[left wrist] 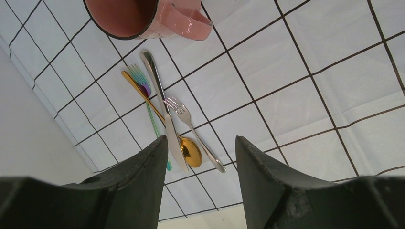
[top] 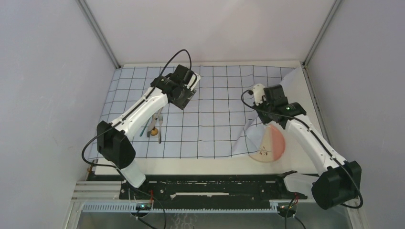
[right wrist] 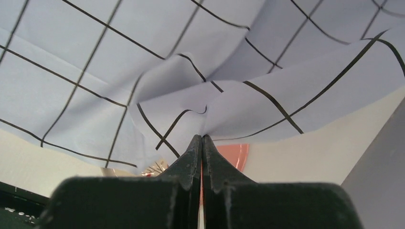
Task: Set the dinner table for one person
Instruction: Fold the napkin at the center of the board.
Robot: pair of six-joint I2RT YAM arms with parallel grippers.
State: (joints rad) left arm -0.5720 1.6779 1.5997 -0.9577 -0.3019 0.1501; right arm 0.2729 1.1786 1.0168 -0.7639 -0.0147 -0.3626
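A pale-blue cloth (top: 215,109) with a black grid covers most of the cream-white dinner table (top: 305,90). My right gripper (right wrist: 202,138) is shut on a bunched edge of the cloth (right wrist: 191,95), holding it above a pink and cream plate (top: 271,143). The plate (right wrist: 236,155) shows just under the lifted fold. My left gripper (left wrist: 200,143) hangs open and empty above the cloth. Ahead of it lie a knife (left wrist: 162,109), a gold spoon (left wrist: 189,151), a silver fork (left wrist: 191,128) and an iridescent fork (left wrist: 145,93). A pink mug (left wrist: 148,16) stands beyond them.
The cutlery (top: 155,128) lies in a bundle beside the left forearm. Grey walls close in the table on the left, back and right. A black rail (top: 210,183) runs along the near edge between the arm bases. Bare table (right wrist: 310,152) shows right of the plate.
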